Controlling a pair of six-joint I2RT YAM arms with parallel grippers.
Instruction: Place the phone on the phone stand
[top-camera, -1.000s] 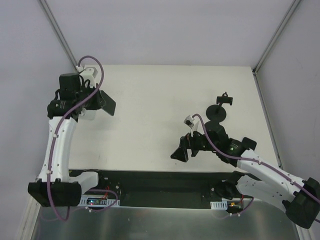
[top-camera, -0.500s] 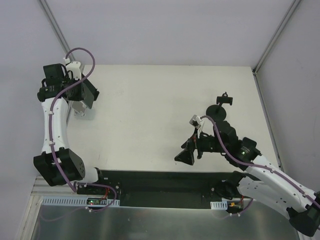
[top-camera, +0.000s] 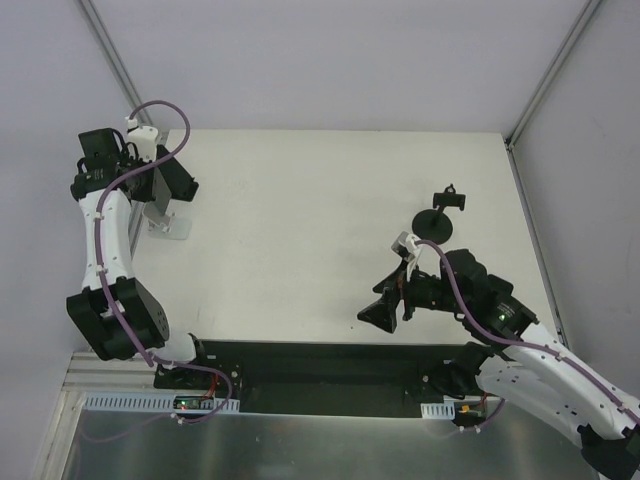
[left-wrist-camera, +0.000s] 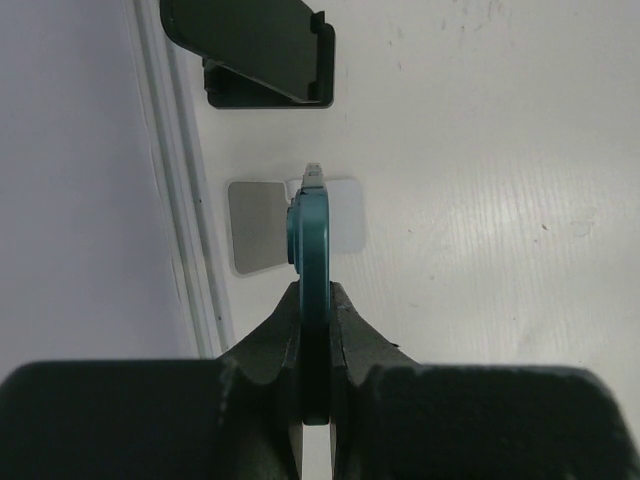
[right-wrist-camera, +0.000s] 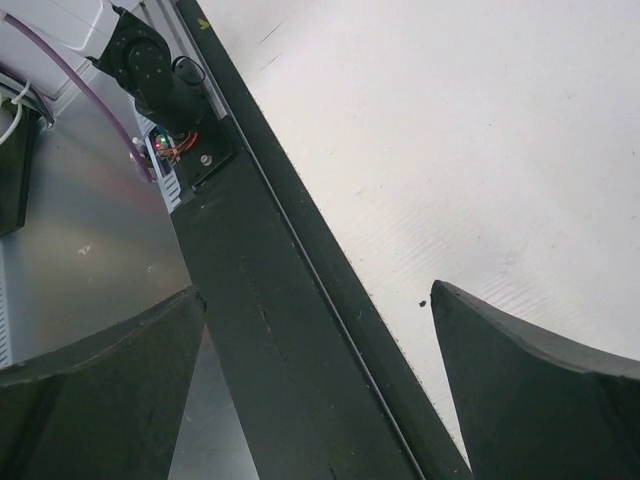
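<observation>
My left gripper (top-camera: 165, 172) is shut on the phone (top-camera: 181, 186), a dark slab with a teal edge, at the table's far left. In the left wrist view the phone (left-wrist-camera: 307, 235) shows edge-on between my gripper's (left-wrist-camera: 312, 298) fingers, held upright just above a silver plate stand (left-wrist-camera: 253, 228). That stand (top-camera: 166, 223) lies by the left wall. A black angled holder with a lip (left-wrist-camera: 262, 52) sits beyond it. My right gripper (top-camera: 386, 311) is open and empty near the front edge, and its wrist view shows the gripper (right-wrist-camera: 318, 290) wide open.
A black stand with a round base and a clamp (top-camera: 438, 217) stands at the right. The left wall and the table's edge rail (left-wrist-camera: 175, 200) run close beside the phone. A black base rail (right-wrist-camera: 290, 330) lies under my right gripper.
My left arm has swung the phone left and back, from mid-left of the table to over the silver stand. My right arm has risen a little.
</observation>
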